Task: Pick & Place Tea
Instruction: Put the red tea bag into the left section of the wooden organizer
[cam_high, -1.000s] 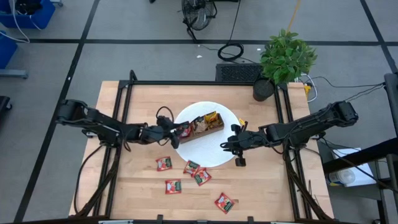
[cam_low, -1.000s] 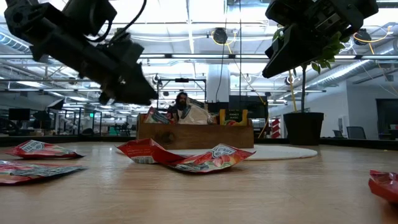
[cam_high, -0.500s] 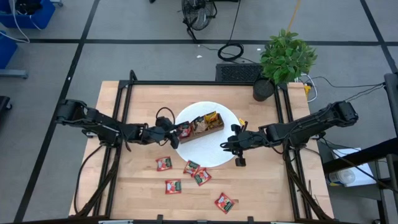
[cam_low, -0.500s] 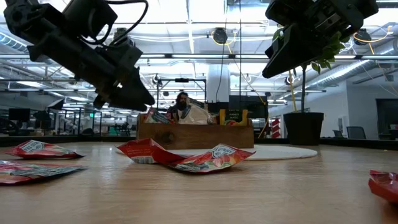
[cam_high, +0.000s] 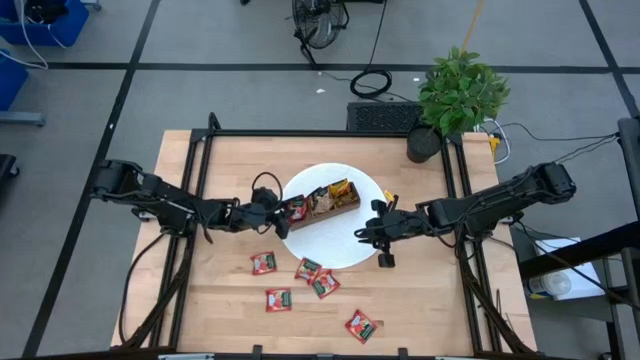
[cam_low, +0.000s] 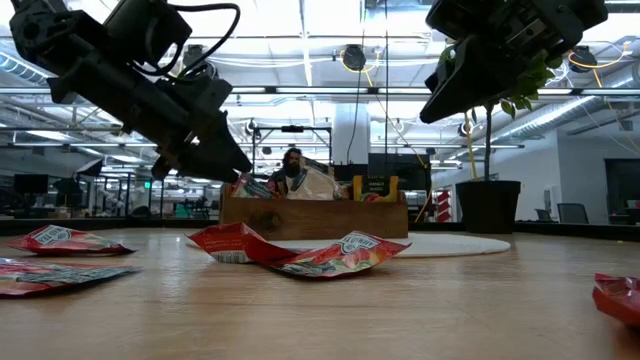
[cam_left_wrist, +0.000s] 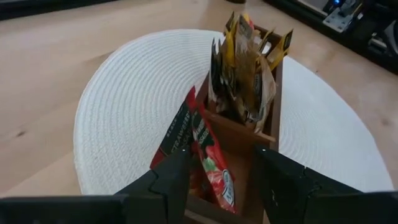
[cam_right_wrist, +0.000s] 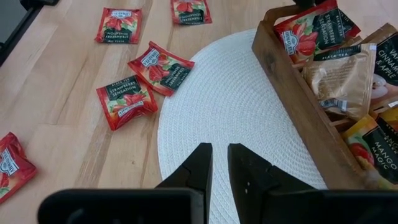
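Observation:
A brown wooden tray (cam_high: 322, 205) lies on a round white mat (cam_high: 340, 250) and holds red, tan and yellow tea sachets standing on edge (cam_left_wrist: 245, 68). Several red tea sachets (cam_high: 307, 268) lie flat on the table near the mat (cam_right_wrist: 161, 67). My left gripper (cam_high: 281, 212) is open at the tray's left end, its fingers on either side of the red sachets (cam_left_wrist: 211, 165) in the end compartment. My right gripper (cam_high: 378, 234) hovers shut above the mat's right part (cam_right_wrist: 219, 163), holding nothing. My left gripper stands open around the red sachets in the tray's end compartment. One finger (cam_left_wrist: 171, 180) lies close beside the edge of a dark red sachet (cam_left_wrist: 181, 132). Whether it touches that sachet I cannot tell.
A potted plant (cam_high: 455, 95) stands at the table's far right corner. A black frame (cam_high: 205, 160) runs along the table's left, far and right edges. One red sachet (cam_high: 361, 326) lies near the front edge. Bare wood shows at the near left and near right.
My left gripper has rolled slightly about its wrist while staying at the tray's left end. Its fingers stand as wide apart as before. The sachets and the tray lie where they were.

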